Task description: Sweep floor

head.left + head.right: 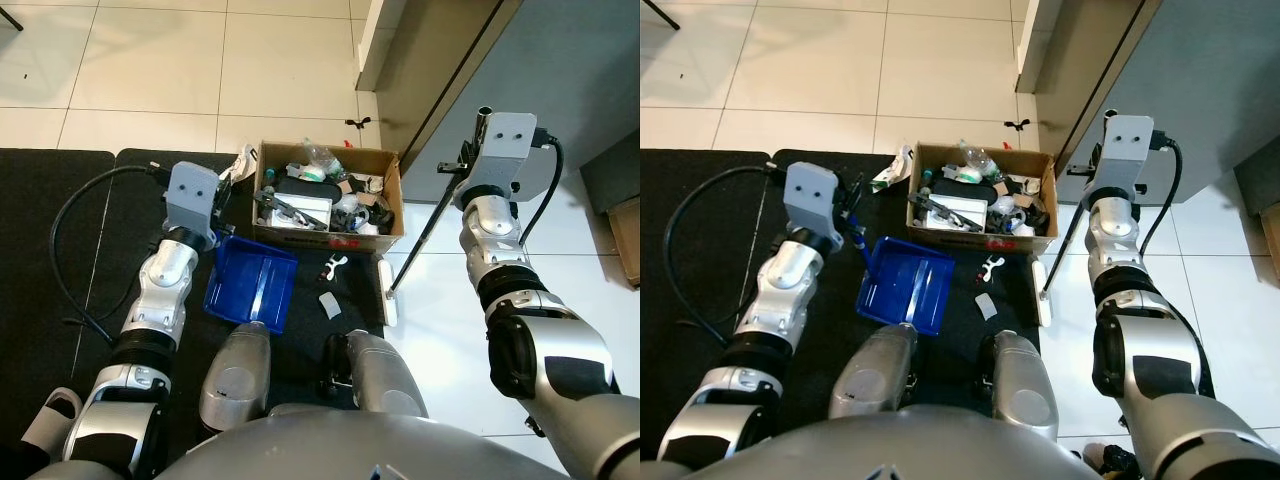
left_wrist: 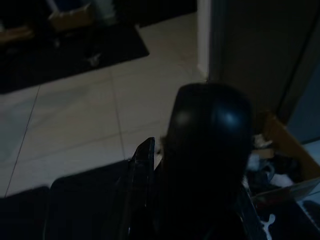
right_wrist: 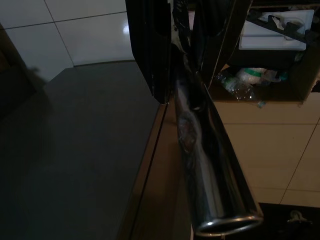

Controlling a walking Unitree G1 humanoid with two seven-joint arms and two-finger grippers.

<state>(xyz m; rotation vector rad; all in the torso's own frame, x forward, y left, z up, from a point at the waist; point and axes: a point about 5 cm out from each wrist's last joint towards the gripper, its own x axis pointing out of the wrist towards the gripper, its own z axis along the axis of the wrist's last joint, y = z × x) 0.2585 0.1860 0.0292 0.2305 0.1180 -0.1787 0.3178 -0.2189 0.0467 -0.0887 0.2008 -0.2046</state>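
My right gripper [image 1: 463, 172] is shut on the shiny metal pole [image 3: 200, 145] of a broom. The pole slants down to a white broom head [image 1: 388, 291], which rests at the right edge of the black mat [image 1: 60, 200]. My left gripper [image 1: 215, 228] is shut on the handle of a blue dustpan [image 1: 250, 285]. The dustpan lies tilted on the mat in front of a cardboard box [image 1: 320, 238]. A white clip-shaped scrap [image 1: 334, 266] and a small white piece [image 1: 329, 304] lie on the mat between the dustpan and the broom head.
The box is full of mixed rubbish. A dark grey cabinet [image 1: 560, 70] stands at the right, close behind the broom pole. A black cable [image 1: 60, 230] loops over the mat on the left. My knees [image 1: 235, 375] are just below the dustpan. Pale floor tiles [image 1: 150, 70] lie beyond.
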